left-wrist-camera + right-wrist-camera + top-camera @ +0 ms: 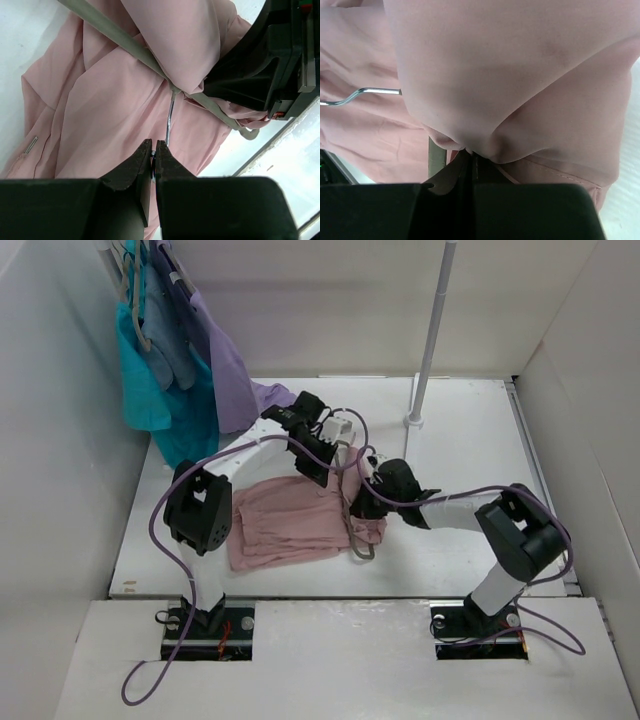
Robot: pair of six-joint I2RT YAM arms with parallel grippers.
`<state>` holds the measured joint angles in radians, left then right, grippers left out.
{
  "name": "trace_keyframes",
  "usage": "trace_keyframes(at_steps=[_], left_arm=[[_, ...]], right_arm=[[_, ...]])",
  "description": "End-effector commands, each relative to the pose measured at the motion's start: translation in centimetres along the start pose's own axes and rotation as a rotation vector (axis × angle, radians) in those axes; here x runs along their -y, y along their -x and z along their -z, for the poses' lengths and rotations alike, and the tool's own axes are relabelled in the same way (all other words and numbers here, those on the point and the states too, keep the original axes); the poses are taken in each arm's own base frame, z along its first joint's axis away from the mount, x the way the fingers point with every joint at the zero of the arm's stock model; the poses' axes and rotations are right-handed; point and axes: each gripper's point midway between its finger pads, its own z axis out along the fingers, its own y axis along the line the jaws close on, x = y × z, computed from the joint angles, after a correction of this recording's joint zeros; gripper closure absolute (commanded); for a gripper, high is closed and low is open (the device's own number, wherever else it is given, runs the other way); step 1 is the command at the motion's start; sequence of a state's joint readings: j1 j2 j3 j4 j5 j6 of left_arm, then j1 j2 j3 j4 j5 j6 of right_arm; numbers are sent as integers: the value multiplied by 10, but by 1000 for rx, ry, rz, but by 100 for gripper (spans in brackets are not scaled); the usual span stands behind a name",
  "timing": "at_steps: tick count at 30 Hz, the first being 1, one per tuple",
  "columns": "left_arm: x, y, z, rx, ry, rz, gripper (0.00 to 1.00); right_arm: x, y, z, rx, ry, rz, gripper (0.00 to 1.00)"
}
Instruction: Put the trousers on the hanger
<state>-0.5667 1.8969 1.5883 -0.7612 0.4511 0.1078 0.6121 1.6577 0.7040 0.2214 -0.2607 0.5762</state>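
Observation:
The dusty-pink trousers (pixel 285 525) lie wrinkled on the white table, and one part is lifted and draped over the hanger's bar. The light-grey hanger (pixel 362 548) lies across them at their right end. In the left wrist view its bar (pixel 125 42) runs diagonally under a fold of the trousers (pixel 100 110). My left gripper (pixel 153 145) (pixel 322 468) is shut on the hanger's thin metal hook wire (pixel 171 117). My right gripper (pixel 471 154) (pixel 362 502) is shut on a fold of the trousers (pixel 510 75). The hook (pixel 360 94) shows to its left.
Teal (pixel 150 380), blue-grey and lavender (pixel 232 365) garments hang from a rail at the back left. A white pole (pixel 432 330) stands at the back, right of centre. White walls close in on both sides. The two grippers are close together above the trousers.

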Motion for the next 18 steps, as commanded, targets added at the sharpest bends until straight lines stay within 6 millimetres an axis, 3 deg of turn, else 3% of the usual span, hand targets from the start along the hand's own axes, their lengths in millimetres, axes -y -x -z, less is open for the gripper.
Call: trace_keyframes(at_steps=[1, 3, 5, 6, 9, 13, 18], left_arm=[[22, 9, 10, 29, -63, -37, 100], [22, 8, 9, 25, -49, -45, 100], [9, 3, 4, 5, 13, -37, 100], [6, -1, -3, -11, 31, -40, 100], [-6, -7, -7, -25, 94, -26, 100], [-8, -17, -15, -61, 126, -35, 100], [-9, -15, -16, -56, 146, -46, 100]], right_arm=[[50, -53, -12, -132, -141, -12, 100], [46, -46, -3, -117, -142, 22, 94], [44, -29, 8, -75, -181, 54, 87], [42, -22, 18, -78, -212, 64, 74], [21, 26, 53, 8, -263, 145, 52], [-2, 58, 80, -4, -276, 255, 42], [-9, 93, 106, 26, -271, 290, 37]])
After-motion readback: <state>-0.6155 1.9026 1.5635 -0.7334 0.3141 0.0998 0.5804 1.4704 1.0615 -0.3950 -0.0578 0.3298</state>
